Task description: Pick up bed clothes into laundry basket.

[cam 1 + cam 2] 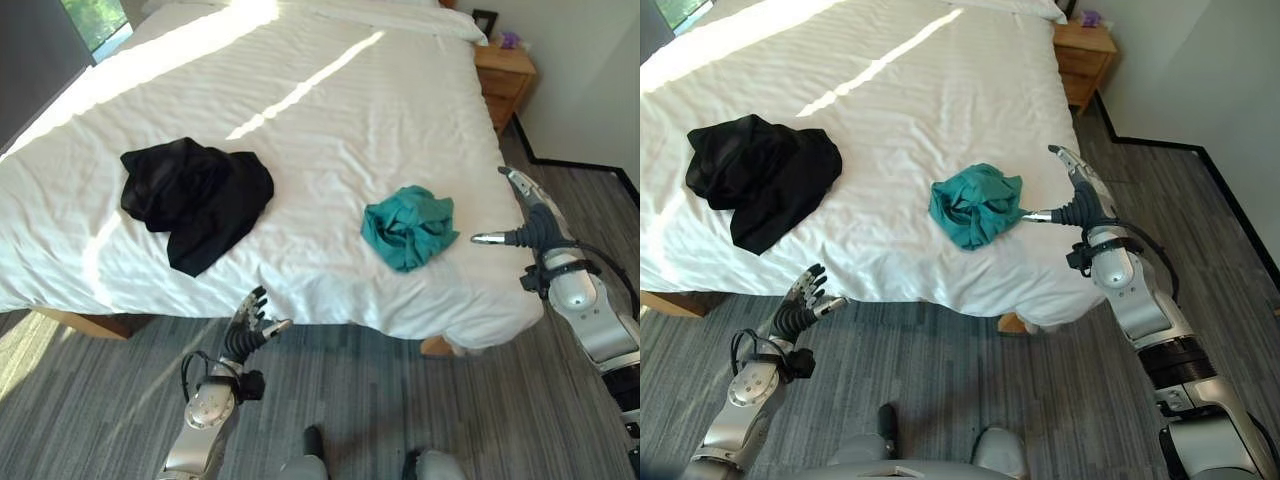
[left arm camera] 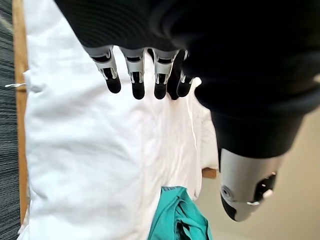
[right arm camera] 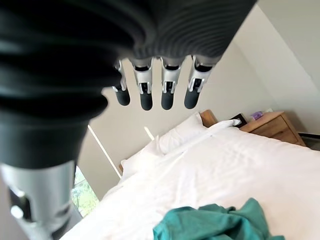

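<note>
Teal garment (image 3: 215, 225) partly out of frame

Sunlit white bed (image 1: 300, 120) on grey wood-look floor (image 1: 350, 400); wooden nightstand (image 1: 503, 72) beside it, against a pale wall (image 1: 590, 70).

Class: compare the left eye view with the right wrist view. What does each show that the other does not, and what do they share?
Left eye view alone: the black garment, the left hand open below the bed edge, and the grey floor. Right wrist view alone: pillows at the headboard. Both: the teal garment on the white bed, the wooden nightstand, the open right hand.
</note>
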Controlling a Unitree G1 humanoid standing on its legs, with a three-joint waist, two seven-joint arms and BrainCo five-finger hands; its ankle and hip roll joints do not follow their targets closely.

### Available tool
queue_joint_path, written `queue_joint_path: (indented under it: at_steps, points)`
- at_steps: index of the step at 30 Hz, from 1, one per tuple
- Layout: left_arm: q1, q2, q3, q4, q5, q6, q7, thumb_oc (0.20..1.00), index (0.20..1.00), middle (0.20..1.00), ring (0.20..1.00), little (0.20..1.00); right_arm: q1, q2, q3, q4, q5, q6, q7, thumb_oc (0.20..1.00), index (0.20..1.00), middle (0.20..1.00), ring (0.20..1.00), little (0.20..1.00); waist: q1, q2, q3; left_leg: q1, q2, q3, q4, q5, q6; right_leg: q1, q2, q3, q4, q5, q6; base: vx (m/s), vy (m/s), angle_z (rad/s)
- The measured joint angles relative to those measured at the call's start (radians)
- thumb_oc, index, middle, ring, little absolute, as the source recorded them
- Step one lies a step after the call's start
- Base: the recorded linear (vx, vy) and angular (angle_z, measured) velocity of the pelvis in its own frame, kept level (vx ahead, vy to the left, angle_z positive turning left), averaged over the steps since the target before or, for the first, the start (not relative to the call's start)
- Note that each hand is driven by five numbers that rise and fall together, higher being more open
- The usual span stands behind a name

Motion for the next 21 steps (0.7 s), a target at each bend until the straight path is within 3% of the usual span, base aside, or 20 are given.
queue_joint_path:
  at_steps: [3, 4, 6, 8, 9, 10, 11, 13, 15, 16, 18, 20, 21]
  points:
    - [0.0, 0.001, 0.012, 0.062, 0.0, 0.006, 0.0, 1.0, 1.0, 1.0, 1.0, 1.0, -0.013, 0.006, 0.044, 0.031, -0.006, 0.02, 0.002, 1.0, 1.0, 1.0, 1.0, 1.0, 0.006, -0.031, -0.016, -0.011, -0.009, -0.073, -0.006, -0.012, -0.016, -0.021, 0.023, -0.001, -0.217, 0.122, 0.0, 0.3, -0.095, 0.81]
    - [0.0, 0.004, 0.016, 0.077, 0.0, 0.009, 0.001, 1.0, 1.0, 1.0, 1.0, 1.0, -0.027, 0.014, 0.062, 0.057, -0.018, 0.024, 0.003, 1.0, 1.0, 1.0, 1.0, 1.0, 0.001, -0.041, -0.021, -0.01, -0.013, -0.101, -0.007, -0.015, -0.038, -0.001, 0.021, -0.008, -0.243, 0.17, -0.018, 0.31, -0.14, 0.92]
    - [0.008, -0.002, 0.024, 0.081, 0.0, 0.01, 0.002, 1.0, 1.0, 1.0, 1.0, 1.0, -0.094, 0.033, 0.117, 0.163, -0.08, 0.057, 0.005, 1.0, 1.0, 1.0, 1.0, 1.0, 0.015, -0.022, -0.023, 0.013, 0.025, -0.114, -0.006, -0.015, -0.072, 0.035, 0.055, -0.049, -0.251, 0.22, -0.033, 0.3, -0.127, 0.59]
    - [0.019, -0.011, 0.031, 0.079, 0.0, 0.009, 0.005, 1.0, 1.0, 1.0, 1.0, 1.0, -0.16, 0.045, 0.187, 0.248, -0.137, 0.093, 0.016, 1.0, 1.0, 1.0, 1.0, 1.0, 0.029, -0.005, -0.028, 0.027, 0.059, -0.113, -0.001, -0.021, -0.082, 0.05, 0.086, -0.068, -0.251, 0.215, -0.044, 0.17, -0.077, 0.12]
    - [0.026, -0.013, 0.036, 0.078, 0.0, 0.009, 0.007, 1.0, 1.0, 1.0, 1.0, 1.0, -0.186, 0.069, 0.206, 0.281, -0.166, 0.1, 0.017, 1.0, 1.0, 1.0, 1.0, 1.0, 0.039, 0.002, -0.026, 0.028, 0.073, -0.113, 0.02, -0.025, -0.088, 0.062, 0.101, -0.079, -0.251, 0.202, -0.073, 0.06, -0.055, 0.06]
    - [0.028, -0.015, 0.036, 0.083, -0.001, 0.012, 0.007, 1.0, 1.0, 1.0, 1.0, 1.0, -0.211, 0.091, 0.227, 0.318, -0.181, 0.106, 0.019, 1.0, 1.0, 1.0, 1.0, 1.0, 0.057, 0.007, -0.024, 0.018, 0.08, -0.113, 0.069, -0.021, -0.116, 0.076, 0.109, -0.081, -0.251, 0.188, -0.097, 0.12, -0.103, 0.03]
    - [0.014, -0.015, 0.035, 0.089, -0.013, 0.014, 0.008, 1.0, 1.0, 1.0, 1.0, 1.0, -0.255, 0.112, 0.266, 0.376, -0.202, 0.118, 0.024, 1.0, 1.0, 1.0, 1.0, 1.0, 0.084, -0.01, -0.016, -0.026, 0.071, -0.117, 0.175, -0.012, -0.165, 0.091, 0.092, -0.084, -0.251, 0.185, -0.109, 0.03, -0.057, 0.01]
    - [-0.021, -0.017, 0.027, 0.117, -0.04, 0.015, 0.012, 1.0, 1.0, 1.0, 1.0, 1.0, -0.296, 0.142, 0.269, 0.414, -0.205, 0.12, 0.021, 1.0, 1.0, 1.0, 1.0, 1.0, 0.101, -0.014, -0.009, -0.084, 0.063, -0.112, 0.302, -0.003, -0.182, 0.112, 0.069, -0.103, -0.251, 0.179, -0.121, 0.14, 0.014, 0.27]
    - [-0.037, -0.02, 0.023, 0.125, -0.071, 0.014, 0.015, 1.0, 1.0, 1.0, 1.0, 1.0, -0.355, 0.184, 0.306, 0.471, -0.205, 0.121, 0.02, 1.0, 1.0, 1.0, 1.0, 1.0, 0.115, 0.001, 0.001, -0.117, 0.084, -0.071, 0.354, -0.014, -0.19, 0.146, 0.061, -0.124, -0.252, 0.161, -0.158, 0.29, 0.12, 0.47]
    - [-0.039, -0.019, 0.023, 0.129, -0.078, 0.015, 0.016, 1.0, 1.0, 1.0, 1.0, 1.0, -0.381, 0.211, 0.312, 0.509, -0.204, 0.125, 0.017, 1.0, 1.0, 1.0, 1.0, 1.0, 0.115, 0.0, 0.002, -0.109, 0.095, -0.034, 0.322, -0.018, -0.191, 0.152, 0.06, -0.126, -0.251, 0.155, -0.164, 0.16, 0.075, 0.28]
    - [-0.039, -0.021, 0.016, 0.131, -0.078, 0.015, 0.019, 1.0, 1.0, 1.0, 1.0, 1.0, -0.4, 0.265, 0.324, 0.552, -0.202, 0.121, 0.016, 1.0, 1.0, 1.0, 1.0, 1.0, 0.137, 0.009, 0.005, -0.09, 0.104, -0.036, 0.21, -0.003, -0.179, 0.152, 0.061, -0.122, -0.251, 0.154, -0.162, 0.13, 0.098, 0.01]
    - [-0.041, -0.025, -0.001, 0.146, -0.078, 0.015, 0.022, 1.0, 1.0, 1.0, 1.0, 1.0, -0.399, 0.32, 0.333, 0.623, -0.195, 0.118, 0.015, 1.0, 1.0, 1.0, 1.0, 1.0, 0.155, 0.037, 0.007, -0.089, 0.123, -0.04, 0.122, 0.012, -0.162, 0.152, 0.072, -0.117, -0.251, 0.152, -0.156, 0.23, 0.172, -0.11]
    - [-0.045, -0.036, -0.009, 0.171, -0.078, 0.015, 0.023, 1.0, 1.0, 1.0, 1.0, 1.0, -0.395, 0.342, 0.337, 0.671, -0.192, 0.119, 0.015, 1.0, 1.0, 1.0, 1.0, 1.0, 0.164, 0.068, 0.006, -0.076, 0.133, -0.069, 0.094, 0.016, -0.156, 0.152, 0.084, -0.109, -0.251, 0.154, -0.144, 0.2, 0.122, -0.19]
